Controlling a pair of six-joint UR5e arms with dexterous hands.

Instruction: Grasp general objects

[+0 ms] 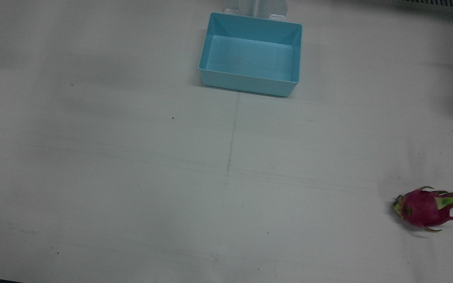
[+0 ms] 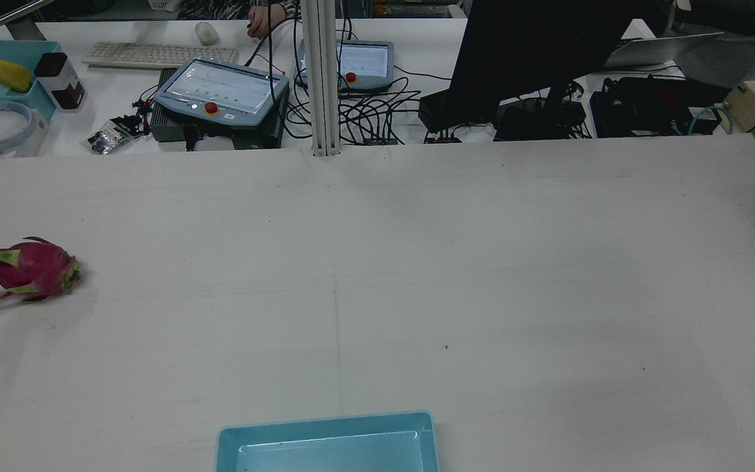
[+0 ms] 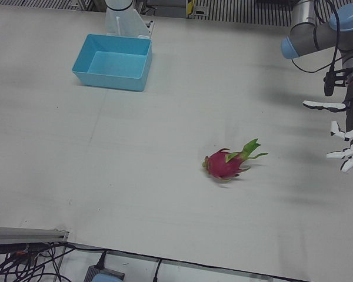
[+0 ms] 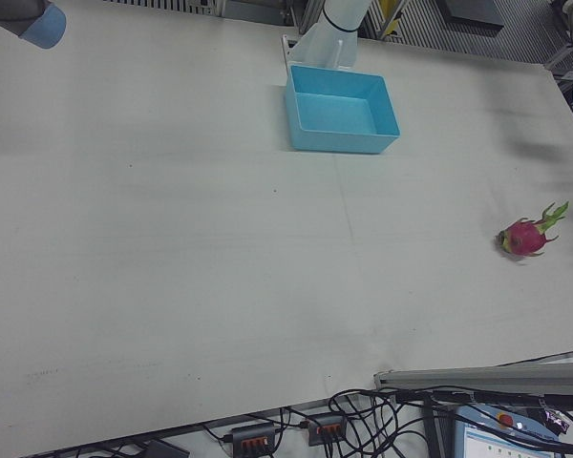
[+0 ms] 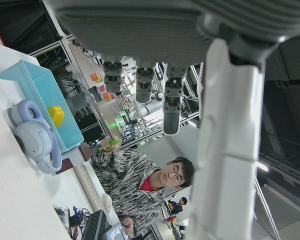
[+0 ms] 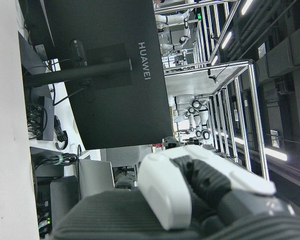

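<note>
A pink dragon fruit (image 1: 427,206) with green scales lies on the white table, on the robot's left side. It also shows in the rear view (image 2: 30,267), the left-front view (image 3: 226,165) and the right-front view (image 4: 523,237). My left hand (image 3: 344,132) hangs open in the air, fingers spread, well to the side of the fruit and apart from it. Its fingers (image 5: 140,82) show straight in the left hand view. My right hand (image 6: 190,200) shows only in its own view. It holds nothing, and a bent finger shows across the bottom of that view.
An empty light-blue bin (image 1: 207,72) stands at the table's middle near the robot's pedestals, also in the rear view (image 2: 227,446). Beyond the far edge are a black monitor (image 2: 535,46), teach pendants (image 2: 220,92), cables and a person (image 5: 140,185).
</note>
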